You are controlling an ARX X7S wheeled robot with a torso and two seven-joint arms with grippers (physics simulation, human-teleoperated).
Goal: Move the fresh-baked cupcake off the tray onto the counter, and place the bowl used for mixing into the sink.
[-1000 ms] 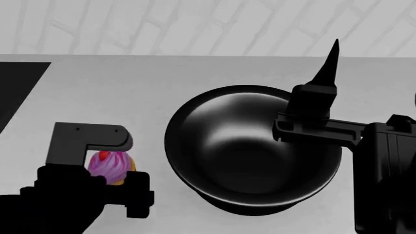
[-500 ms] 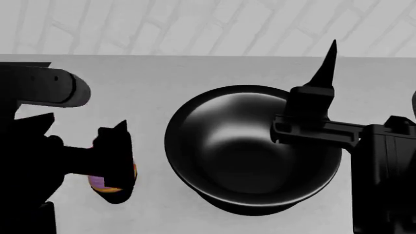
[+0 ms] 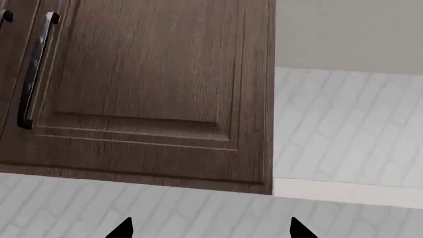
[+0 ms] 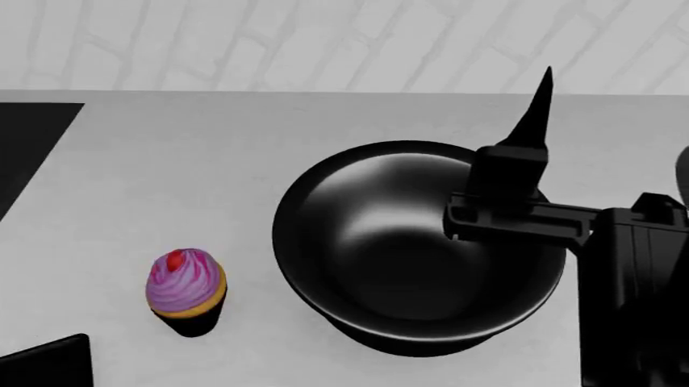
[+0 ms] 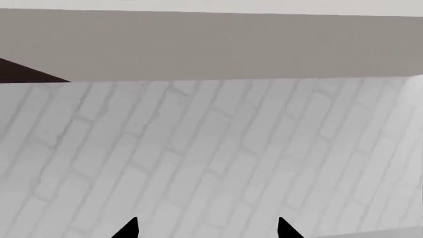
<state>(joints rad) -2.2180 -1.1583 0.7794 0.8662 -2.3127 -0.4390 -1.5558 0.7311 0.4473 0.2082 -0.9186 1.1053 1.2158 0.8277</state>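
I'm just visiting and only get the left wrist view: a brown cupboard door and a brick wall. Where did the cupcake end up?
Observer: The cupcake stands upright on the white counter, and nothing is holding it.
Operator: And that big bowl?
Observer: The bowl sits on the counter to the cupcake's right, apart from it.
Operator: What's the other arm up to?
Observer: The right pincer is over the bowl's right rim. Its own camera shows its tips spread, with nothing between them.
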